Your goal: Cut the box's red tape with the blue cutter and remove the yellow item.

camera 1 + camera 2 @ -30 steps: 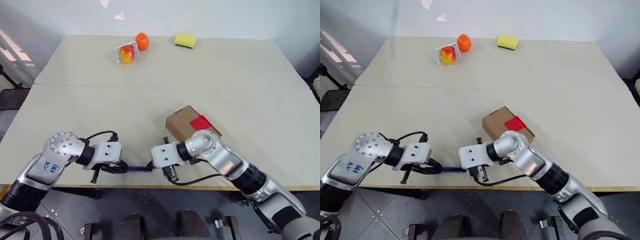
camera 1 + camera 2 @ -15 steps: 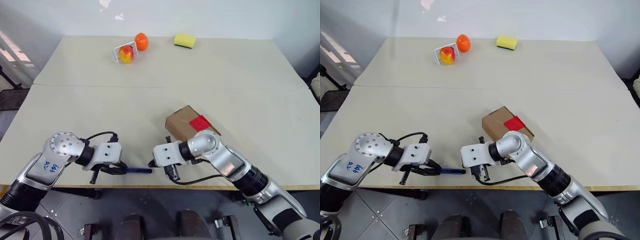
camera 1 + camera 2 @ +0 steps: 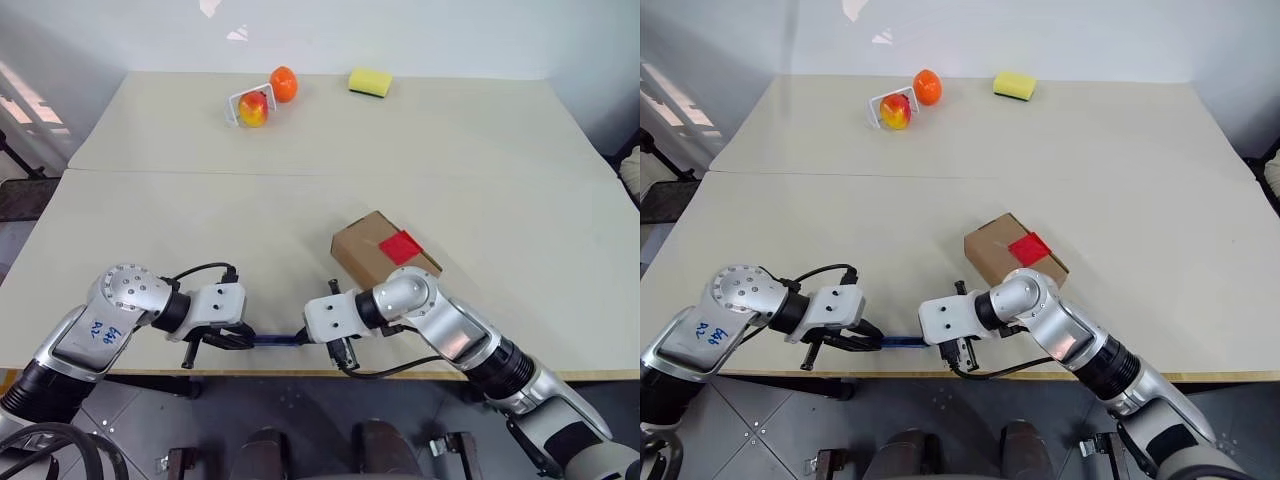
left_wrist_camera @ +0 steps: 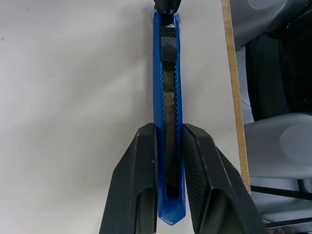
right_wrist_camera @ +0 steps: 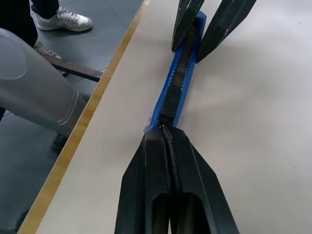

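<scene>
Left gripper point(image 4: 168, 146) clamping blue cutter point(image 4: 168, 87), right gripper point(image 5: 165, 134) closed at its tip, no legible branding

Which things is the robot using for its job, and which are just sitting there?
For the job:
- blue cutter, held by the left gripper, right gripper shut at its far end
- box
- red tape

Just lying about:
- yellow sponge
- orange fruit
- red-and-yellow fruit
</scene>
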You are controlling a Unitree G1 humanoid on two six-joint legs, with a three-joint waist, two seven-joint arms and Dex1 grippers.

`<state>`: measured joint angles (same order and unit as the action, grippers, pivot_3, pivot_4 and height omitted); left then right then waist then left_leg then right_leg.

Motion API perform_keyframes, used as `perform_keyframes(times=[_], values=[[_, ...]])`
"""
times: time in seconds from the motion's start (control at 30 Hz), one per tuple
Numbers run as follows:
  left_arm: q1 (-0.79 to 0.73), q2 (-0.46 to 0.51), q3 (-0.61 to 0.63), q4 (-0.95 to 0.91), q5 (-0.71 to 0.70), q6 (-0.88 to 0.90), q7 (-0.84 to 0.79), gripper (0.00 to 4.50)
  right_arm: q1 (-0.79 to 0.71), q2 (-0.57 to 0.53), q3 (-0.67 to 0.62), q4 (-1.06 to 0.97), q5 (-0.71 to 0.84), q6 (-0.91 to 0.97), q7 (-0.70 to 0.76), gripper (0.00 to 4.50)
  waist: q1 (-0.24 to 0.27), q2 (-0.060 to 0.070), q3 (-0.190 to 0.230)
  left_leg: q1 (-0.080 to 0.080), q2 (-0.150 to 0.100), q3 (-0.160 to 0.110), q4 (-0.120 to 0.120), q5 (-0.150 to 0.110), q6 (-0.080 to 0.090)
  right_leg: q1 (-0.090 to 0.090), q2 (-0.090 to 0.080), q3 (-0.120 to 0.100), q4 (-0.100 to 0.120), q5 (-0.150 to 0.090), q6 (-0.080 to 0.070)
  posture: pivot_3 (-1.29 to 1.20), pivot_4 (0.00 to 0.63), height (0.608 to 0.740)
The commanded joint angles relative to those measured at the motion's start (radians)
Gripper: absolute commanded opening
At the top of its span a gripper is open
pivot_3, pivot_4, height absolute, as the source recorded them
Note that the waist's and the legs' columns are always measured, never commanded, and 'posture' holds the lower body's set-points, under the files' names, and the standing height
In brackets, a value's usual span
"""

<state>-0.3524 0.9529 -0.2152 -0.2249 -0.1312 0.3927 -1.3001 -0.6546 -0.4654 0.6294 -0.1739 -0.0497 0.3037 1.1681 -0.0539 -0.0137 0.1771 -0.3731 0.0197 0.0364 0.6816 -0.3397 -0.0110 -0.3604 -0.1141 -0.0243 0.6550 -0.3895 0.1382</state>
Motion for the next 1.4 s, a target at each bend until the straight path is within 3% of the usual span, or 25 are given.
perform_keyframes(times=[0.03, 0.4, 0.67, 0.73, 0.9, 1.0, 1.1, 1.27, 1.33, 1.4], values=[[0.020, 0.001, -0.037, -0.009, 0.016, 0.015, -0.003, 0.41, -0.011, 0.034, 0.023, 0.046, -0.023, -0.038, -0.007, 0.06, 0.000, 0.000, 0.000, 0.000, 0.000, 0.000, 0.000, 0.000, 0.000, 0.000, 0.000, 0.000, 0.000, 0.000, 0.000, 0.00, 0.150, 0.740], [0.017, -0.008, -0.032, -0.015, 0.011, 0.025, 0.011, 0.41, -0.078, 0.191, 0.050, 0.213, -0.042, -0.111, -0.017, 0.06, -0.001, 0.000, 0.000, 0.003, 0.000, 0.000, 0.000, 0.000, 0.000, 0.002, 0.000, 0.000, 0.001, 0.000, 0.000, 0.00, 0.150, 0.740], [0.025, -0.018, -0.010, -0.023, -0.002, 0.044, 0.041, 0.41, -0.085, 0.192, -0.007, 0.177, -0.011, -0.064, -0.012, 0.06, 0.000, 0.000, 0.000, 0.003, 0.000, 0.000, 0.000, 0.000, 0.000, 0.002, 0.000, 0.000, 0.002, 0.000, 0.000, 0.00, 0.150, 0.740], [0.035, -0.032, 0.025, -0.017, -0.016, 0.027, 0.068, 0.41, -0.074, 0.148, -0.087, 0.073, 0.066, 0.042, 0.013, 0.06, 0.002, 0.000, 0.000, 0.002, 0.000, 0.000, 0.000, 0.000, 0.000, 0.002, -0.001, 0.000, 0.001, 0.000, 0.000, 0.00, 0.150, 0.740], [0.061, -0.121, 0.164, 0.055, -0.041, -0.129, 0.197, 0.41, -0.112, 0.000, -0.404, -0.163, 0.360, 0.505, 0.012, 0.06, 0.028, 0.002, 0.002, -0.001, -0.002, -0.002, 0.002, 0.000, 0.002, 0.001, -0.003, -0.001, 0.000, 0.000, 0.000, 0.00, 0.150, 0.740], [0.037, -0.191, 0.201, 0.115, -0.036, -0.236, 0.271, 0.41, -0.184, -0.023, -0.511, -0.147, 0.434, 0.672, -0.061, 0.98, 0.027, 0.002, 0.001, -0.001, -0.001, -0.003, 0.002, 0.000, 0.002, 0.002, -0.003, -0.002, -0.002, 0.001, -0.001, 0.00, 0.150, 0.740], [0.016, -0.248, 0.219, 0.148, -0.041, -0.323, 0.313, 0.41, -0.257, -0.055, -0.529, -0.106, 0.450, 0.775, -0.111, 2.02, 0.021, 0.002, 0.002, -0.001, -0.001, -0.001, 0.001, 0.000, 0.002, 0.000, -0.003, -0.002, -0.002, 0.001, -0.001, 0.00, 0.150, 0.740], [-0.033, -0.315, 0.234, 0.211, -0.041, -0.475, 0.353, 0.41, -0.347, -0.111, -0.519, -0.051, 0.509, 0.894, -0.120, 3.79, 0.022, 0.002, 0.002, -0.003, -0.002, 0.000, 0.000, 0.000, 0.002, -0.002, -0.002, -0.003, -0.001, 0.001, -0.001, 0.00, 0.150, 0.740], [-0.077, -0.351, 0.239, 0.256, -0.044, -0.565, 0.370, 0.41, -0.448, -0.154, -0.466, 0.016, 0.541, 1.031, -0.097, 4.48, 0.023, 0.003, 0.002, -0.004, -0.003, 0.000, 0.001, 0.000, 0.002, -0.003, -0.003, -0.003, -0.001, 0.001, -0.001, 0.00, 0.150, 0.740], [-0.123, -0.387, 0.248, 0.300, -0.049, -0.627, 0.394, 0.41, -0.536, -0.161, -0.412, 0.115, 0.536, 1.115, -0.114, 4.48, 0.022, 0.002, 0.002, -0.006, -0.004, 0.000, 0.002, 0.000, 0.003, -0.005, -0.004, -0.003, 0.000, 0.001, 0.000, 0.00, 0.150, 0.740]])
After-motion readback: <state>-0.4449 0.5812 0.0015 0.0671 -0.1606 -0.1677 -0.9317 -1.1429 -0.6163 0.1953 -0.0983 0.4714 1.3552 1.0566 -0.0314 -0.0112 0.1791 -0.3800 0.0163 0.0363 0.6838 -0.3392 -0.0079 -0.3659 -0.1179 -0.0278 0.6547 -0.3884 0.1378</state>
